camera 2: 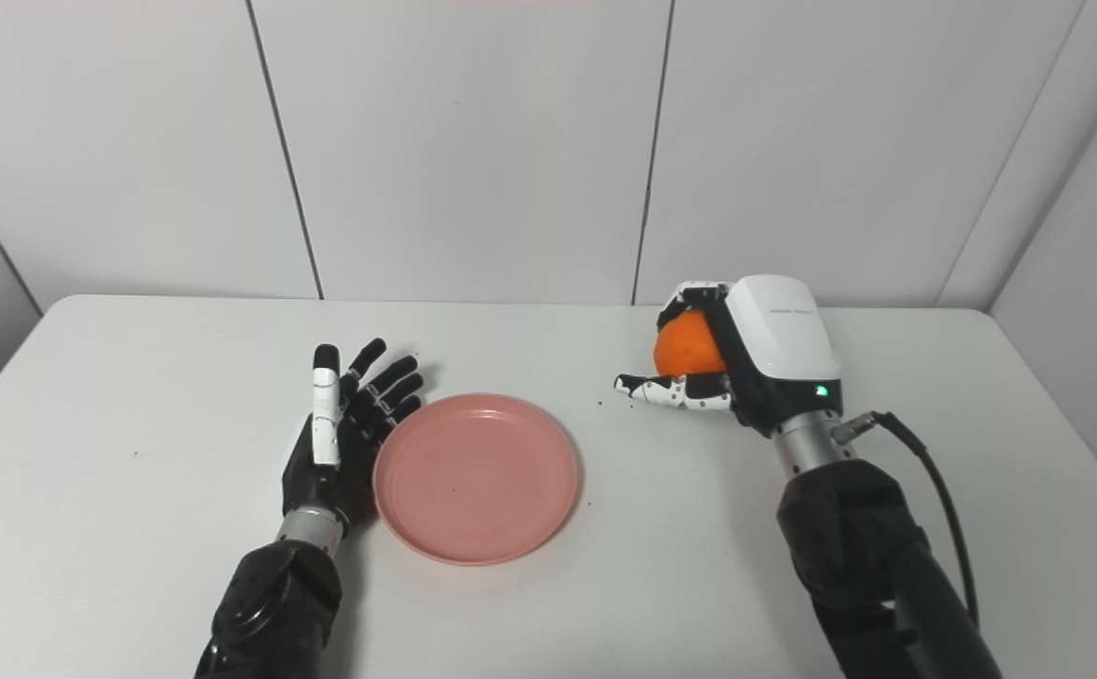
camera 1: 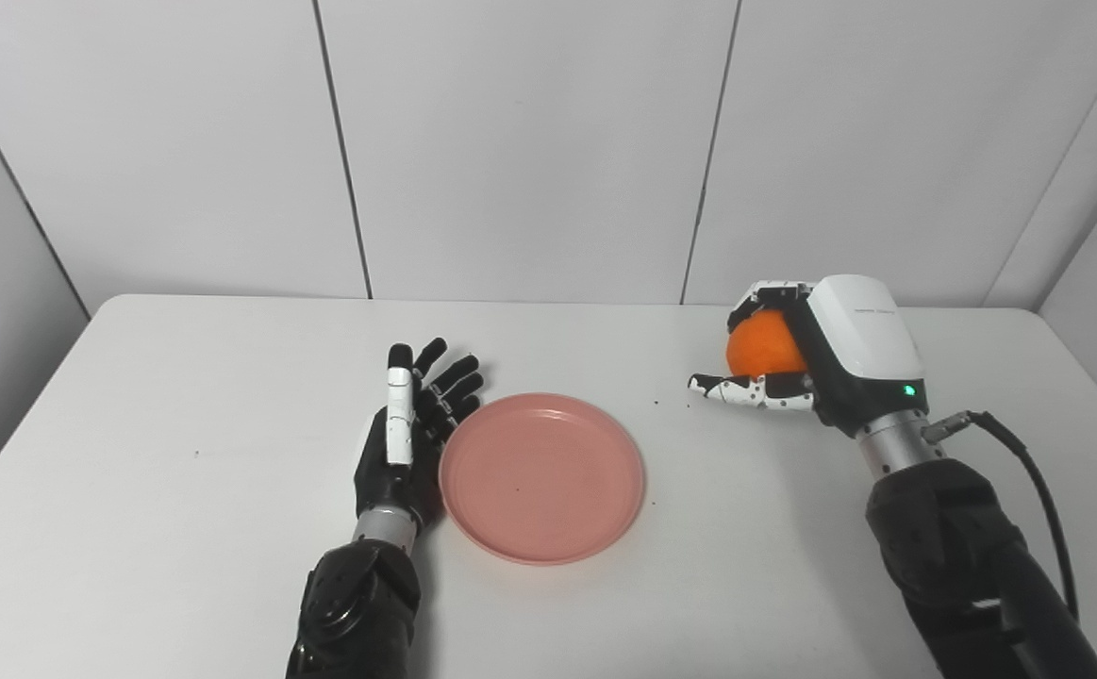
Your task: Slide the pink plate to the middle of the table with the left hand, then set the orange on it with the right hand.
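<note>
The pink plate [camera 1: 541, 477] lies flat near the middle of the tabletop [camera 1: 180, 528], so the sliding step looks done or close to it. The left robot hand [camera 1: 411, 434] stands at the plate's 9 o'clock, on edge with its fingers spread and holding nothing, the palm side against or just beside the rim; that pose suits pushing a shallow dish sideways rather than lifting it. Whether it actually touches the rim cannot be told.

The orange [camera 1: 763, 345] sits at about 2 o'clock from the plate, well apart from it, wrapped by the right robot hand [camera 1: 798, 354]. Fingers curl over its top and the thumb reaches out beneath it toward the plate, a cradle that should keep a round fruit from rolling out. Whether the orange is lifted clear of the tabletop is unclear.

What seems left is carrying the fruit toward 8 o'clock, over the plate's centre, and lowering it before the fingers let go
</note>
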Robot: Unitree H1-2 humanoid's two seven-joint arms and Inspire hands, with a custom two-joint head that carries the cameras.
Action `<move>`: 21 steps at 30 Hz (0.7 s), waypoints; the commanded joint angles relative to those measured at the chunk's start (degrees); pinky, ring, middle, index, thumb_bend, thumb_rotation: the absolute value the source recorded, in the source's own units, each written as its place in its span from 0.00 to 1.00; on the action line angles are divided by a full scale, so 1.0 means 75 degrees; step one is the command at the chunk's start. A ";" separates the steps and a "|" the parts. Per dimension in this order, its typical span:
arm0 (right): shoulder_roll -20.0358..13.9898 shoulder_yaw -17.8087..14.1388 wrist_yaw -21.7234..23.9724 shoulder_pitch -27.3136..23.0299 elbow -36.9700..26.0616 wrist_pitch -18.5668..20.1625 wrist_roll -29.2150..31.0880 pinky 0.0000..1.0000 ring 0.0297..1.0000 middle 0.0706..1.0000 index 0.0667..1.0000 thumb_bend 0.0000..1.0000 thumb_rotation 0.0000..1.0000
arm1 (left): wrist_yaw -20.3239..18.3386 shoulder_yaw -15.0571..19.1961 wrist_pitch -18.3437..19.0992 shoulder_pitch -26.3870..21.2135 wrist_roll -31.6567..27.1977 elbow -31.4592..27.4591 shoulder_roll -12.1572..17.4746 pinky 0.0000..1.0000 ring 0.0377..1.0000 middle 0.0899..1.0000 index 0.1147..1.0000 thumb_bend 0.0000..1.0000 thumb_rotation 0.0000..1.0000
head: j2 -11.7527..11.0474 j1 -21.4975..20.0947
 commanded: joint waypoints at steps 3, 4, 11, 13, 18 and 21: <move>0.0206 0.0047 -0.0131 -0.0397 -0.0109 -0.0280 -0.0082 0.12 0.14 0.19 0.28 0.52 0.35 | 0.0234 -0.0012 0.0133 0.0327 0.0120 0.0465 -0.0185 0.86 0.80 0.73 0.83 0.89 0.85 | -0.0047 0.0177; 0.0263 0.0081 -0.0131 -0.0418 -0.0095 -0.0292 -0.0103 0.12 0.15 0.20 0.30 0.51 0.34 | 0.0249 -0.0010 0.0126 0.0325 0.0125 0.0482 -0.0201 0.86 0.80 0.73 0.83 0.89 0.85 | -0.0052 0.0186; 0.0587 0.0310 -0.0270 -0.0582 0.0184 -0.0698 -0.0013 0.12 0.15 0.20 0.31 0.53 0.36 | 0.0260 0.0009 0.0035 0.0327 0.0154 0.0575 -0.0271 0.84 0.79 0.73 0.82 0.89 0.83 | -0.0108 0.0395; 0.0649 0.0353 -0.0252 -0.0609 0.0210 -0.0746 -0.0021 0.13 0.15 0.21 0.33 0.53 0.39 | 0.0252 0.0031 0.0015 0.0325 0.0137 0.0593 -0.0290 0.85 0.79 0.73 0.81 0.89 0.82 | -0.0108 0.0395; 0.0893 0.0559 -0.0197 -0.0706 0.0235 -0.0643 -0.0270 0.13 0.17 0.22 0.32 0.53 0.45 | 0.0271 0.0025 -0.0031 0.0333 0.0183 0.0630 -0.0313 0.83 0.79 0.73 0.81 0.89 0.82 | -0.0125 0.0421; 0.1096 0.0632 -0.0154 -0.0761 0.0240 -0.0560 -0.0350 0.16 0.19 0.25 0.36 0.54 0.50 | 0.0280 0.0001 -0.0105 0.0348 0.0256 0.0669 -0.0325 0.79 0.78 0.71 0.80 0.89 0.81 | -0.0173 0.0393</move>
